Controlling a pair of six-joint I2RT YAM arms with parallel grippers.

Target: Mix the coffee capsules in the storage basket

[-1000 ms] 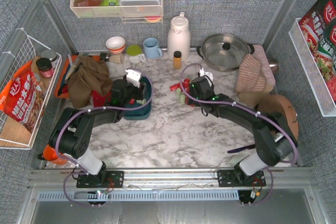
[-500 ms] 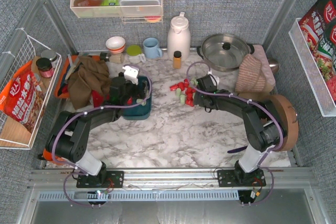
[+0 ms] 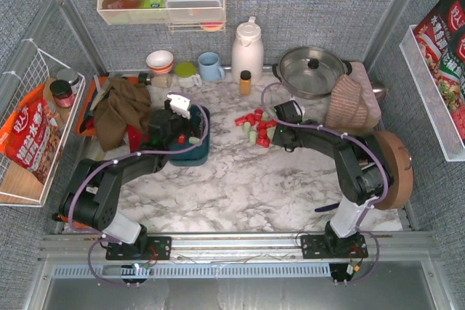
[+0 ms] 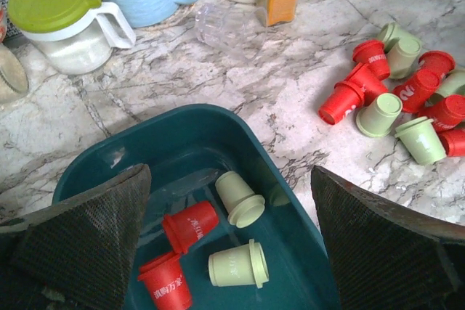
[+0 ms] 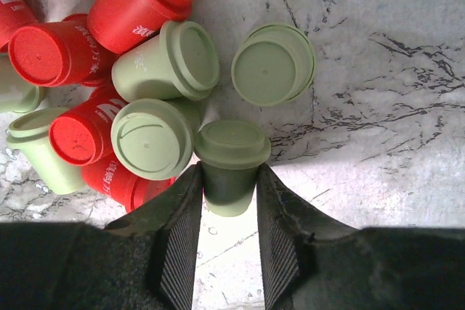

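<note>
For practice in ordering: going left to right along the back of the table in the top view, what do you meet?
Stacked bowls, green-lidded jug, blue mug, white carafe, lidded steel pot.

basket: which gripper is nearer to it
Left. The left gripper hangs open over the basket; the right gripper is away at the loose pile, pinching a green capsule.

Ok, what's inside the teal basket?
Two red capsules and two green capsules lie in the storage basket; the left jaws hide its near corners, so more could sit there.
</note>
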